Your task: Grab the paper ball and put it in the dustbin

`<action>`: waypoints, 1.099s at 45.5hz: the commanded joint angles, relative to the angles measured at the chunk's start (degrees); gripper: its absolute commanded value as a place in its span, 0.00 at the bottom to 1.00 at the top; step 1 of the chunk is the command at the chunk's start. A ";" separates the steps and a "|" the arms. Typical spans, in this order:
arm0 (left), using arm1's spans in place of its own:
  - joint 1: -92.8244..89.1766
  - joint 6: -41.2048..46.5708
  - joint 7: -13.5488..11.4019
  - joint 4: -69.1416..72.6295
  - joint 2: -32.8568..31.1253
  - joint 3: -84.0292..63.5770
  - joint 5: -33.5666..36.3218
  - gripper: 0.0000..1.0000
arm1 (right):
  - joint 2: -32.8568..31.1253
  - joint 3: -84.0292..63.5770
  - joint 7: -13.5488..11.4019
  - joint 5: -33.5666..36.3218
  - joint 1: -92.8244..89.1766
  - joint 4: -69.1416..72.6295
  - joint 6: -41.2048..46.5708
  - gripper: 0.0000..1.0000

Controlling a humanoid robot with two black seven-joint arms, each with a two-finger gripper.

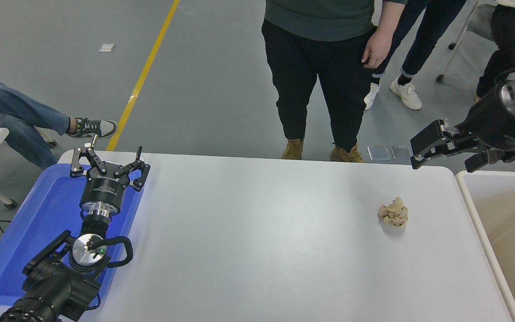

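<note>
The tan, crumpled paper ball point(393, 213) lies on the white table point(257, 241) toward its right side. To its right, past the table's edge, stands the dustbin point(475, 213) with an off-white rim and beige inner walls. My right gripper point(441, 161) hangs open in the air over the table's far right corner, above and behind the ball and apart from it, with nothing between its fingers. At the lower left my left gripper point(107, 163) is parked open over the blue tray.
A shallow blue tray point(38, 223) sits at the table's left end under the left arm. A person point(324, 67) stands at the far edge behind the ball, others stand further right, and a seated person's legs point(16, 116) show at the left.
</note>
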 commanded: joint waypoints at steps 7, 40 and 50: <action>0.00 -0.01 0.00 0.00 0.00 0.00 -0.01 1.00 | 0.12 4.17 0.05 -0.87 -8.42 -6.11 -2.31 1.00; 0.00 -0.01 0.09 0.00 0.00 0.09 0.08 1.00 | 4.95 17.79 0.05 -15.81 -41.37 -27.38 -13.55 1.00; 0.00 -0.01 0.09 0.00 0.00 0.09 0.08 1.00 | 8.20 18.32 0.05 -15.89 -50.34 -34.85 -20.85 1.00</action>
